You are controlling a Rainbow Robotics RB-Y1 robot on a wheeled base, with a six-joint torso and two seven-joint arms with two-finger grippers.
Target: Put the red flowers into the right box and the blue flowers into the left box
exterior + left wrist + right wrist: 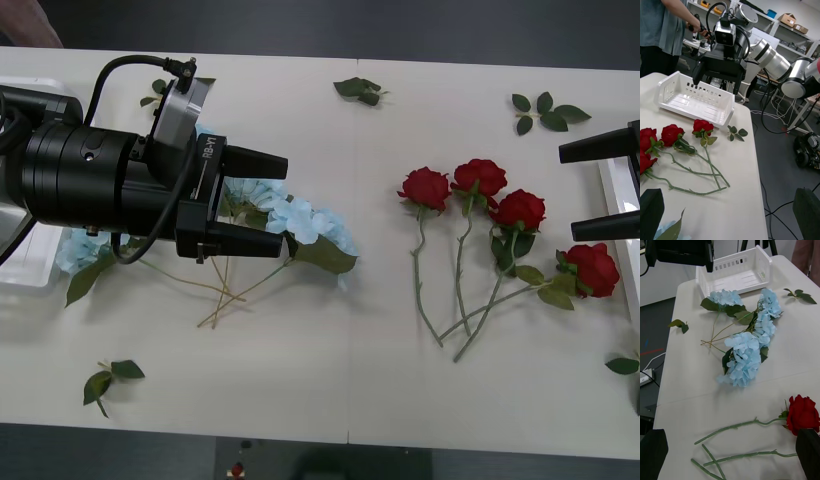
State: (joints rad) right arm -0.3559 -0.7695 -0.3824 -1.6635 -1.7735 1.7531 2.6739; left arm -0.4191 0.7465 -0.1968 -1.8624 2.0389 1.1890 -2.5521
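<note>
My left claw [262,205], black fingers apart and empty, hovers over the pale blue hydrangea-like flower clusters [300,218] at 9 o'clock on the white table [350,350]. Four red artificial roses [480,178] lie at 3 o'clock; my right claw [600,185] waits there, fingers apart. Best approach, I judge: lower onto one stem, not the fluffy head.

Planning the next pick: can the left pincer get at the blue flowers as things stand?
Probably yes: the left pincer hangs open right over the blue flowers, with nothing between them.
</note>
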